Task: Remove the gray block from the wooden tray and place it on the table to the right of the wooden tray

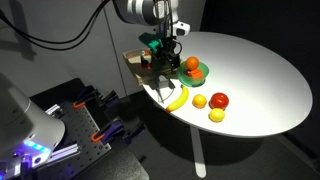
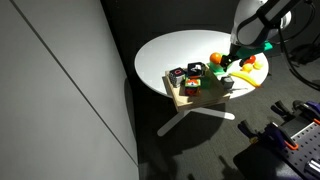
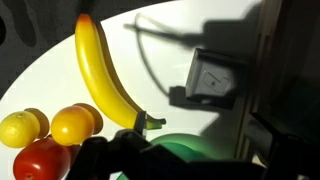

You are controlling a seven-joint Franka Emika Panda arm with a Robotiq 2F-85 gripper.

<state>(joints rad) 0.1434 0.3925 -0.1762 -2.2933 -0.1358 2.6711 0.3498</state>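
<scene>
In the wrist view a gray block (image 3: 215, 78) lies flat on the white table (image 3: 150, 60), with my shadow to its left. It sits between the banana (image 3: 105, 75) and a dark edge at the right, probably the wooden tray's rim (image 3: 266, 80). My gripper (image 3: 195, 160) is open and empty, its dark fingers at the bottom of the frame over the green plate (image 3: 200, 148). In both exterior views the gripper (image 1: 162, 52) (image 2: 243, 55) hovers between the wooden tray (image 1: 138, 62) (image 2: 205, 97) and the plate. The tray holds other small blocks.
An orange (image 1: 192, 65) lies on the green plate (image 1: 200, 72). A banana (image 1: 178, 98), an orange (image 1: 199, 101), a red fruit (image 1: 219, 100) and a lemon (image 1: 216, 115) lie near the table's front. The tray stands at the table's edge.
</scene>
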